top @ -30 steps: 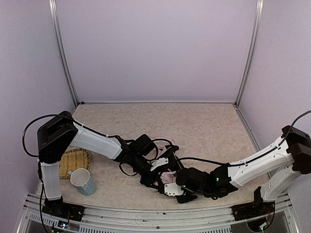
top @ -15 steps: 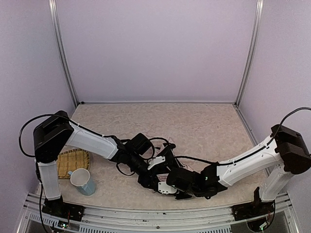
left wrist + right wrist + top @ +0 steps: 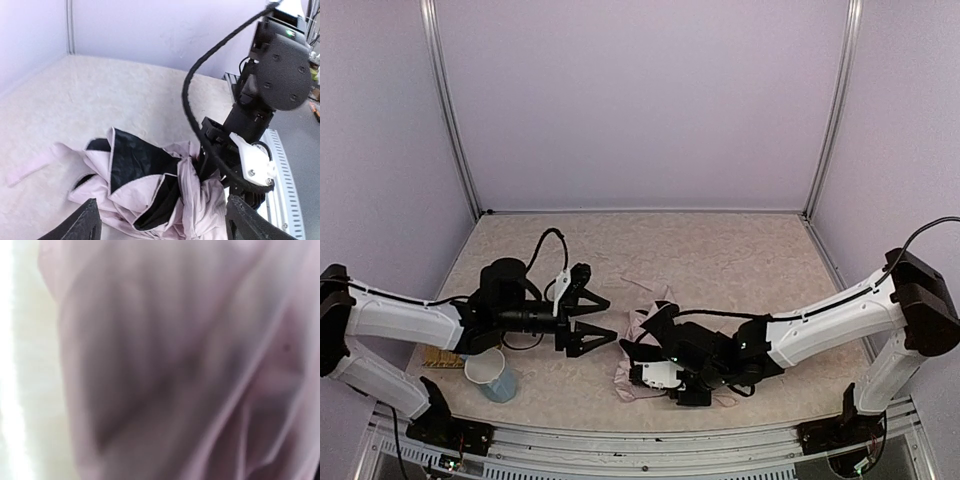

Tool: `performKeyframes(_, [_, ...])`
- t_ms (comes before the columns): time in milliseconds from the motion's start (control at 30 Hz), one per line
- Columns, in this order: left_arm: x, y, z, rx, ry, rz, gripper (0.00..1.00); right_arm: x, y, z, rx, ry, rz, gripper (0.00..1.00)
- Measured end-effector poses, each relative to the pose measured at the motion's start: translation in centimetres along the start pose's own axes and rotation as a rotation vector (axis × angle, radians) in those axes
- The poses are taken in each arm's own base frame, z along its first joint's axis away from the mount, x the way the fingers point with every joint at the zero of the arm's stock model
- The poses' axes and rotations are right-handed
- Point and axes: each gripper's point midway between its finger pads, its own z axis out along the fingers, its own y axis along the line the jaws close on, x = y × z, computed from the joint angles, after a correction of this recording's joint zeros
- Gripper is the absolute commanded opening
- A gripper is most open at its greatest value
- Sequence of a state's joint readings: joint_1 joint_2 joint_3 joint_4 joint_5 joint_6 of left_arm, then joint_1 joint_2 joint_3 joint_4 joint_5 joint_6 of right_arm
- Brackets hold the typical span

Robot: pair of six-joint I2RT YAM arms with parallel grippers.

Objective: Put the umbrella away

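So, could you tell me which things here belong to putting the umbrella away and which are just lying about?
Part of the job:
- the pink umbrella, crumpled
- the right gripper, pressed into its fabric
- the left gripper, open, clear of it

Just lying about:
- the pale cup
- the woven tray beside it

One pink umbrella (image 3: 626,377), one pale cup (image 3: 492,374), one woven tray (image 3: 435,357), two arms: left arm (image 3: 400,320), right arm (image 3: 830,320)
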State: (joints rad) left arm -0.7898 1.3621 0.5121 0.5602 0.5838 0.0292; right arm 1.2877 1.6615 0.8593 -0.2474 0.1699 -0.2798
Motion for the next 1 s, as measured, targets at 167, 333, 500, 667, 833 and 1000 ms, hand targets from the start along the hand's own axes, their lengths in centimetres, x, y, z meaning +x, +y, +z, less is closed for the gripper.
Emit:
performKeyframes(167, [-1.4, -5.0, -2.8, -0.060, -0.140, 0.249, 0.61, -0.7, 1.2, -0.8, -0.231, -0.030, 0.108, 0.20])
performKeyframes(333, [-0.6, -9.4, -3.4, -0.058, -0.160, 0.457, 0.64, -1.2, 1.9, -1.1, -0.429, -0.029, 0.209, 0.20])
performKeyframes(500, [3.4, -12.8, -1.7, 0.011, -0.026, 0.626, 0.78, -1.6, 2.6, -1.0, -0.605, -0.027, 0.288, 0.20])
performKeyframes(667, [8.3, -12.4, 0.9, 0.010, 0.199, 0.805, 0.87, -1.4, 2.2, -0.8, -0.718, -0.027, 0.355, 0.20])
performKeyframes(833, [9.1, -9.8, 3.7, -0.089, 0.340, 0.979, 0.89, -1.7, 2.2, -0.7, -0.798, -0.021, 0.378, 0.20])
performKeyframes(1000, [8.9, -8.3, 5.2, -0.133, 0.406, 1.080, 0.89, -1.8, 2.2, -0.7, -0.835, -0.022, 0.373, 0.20])
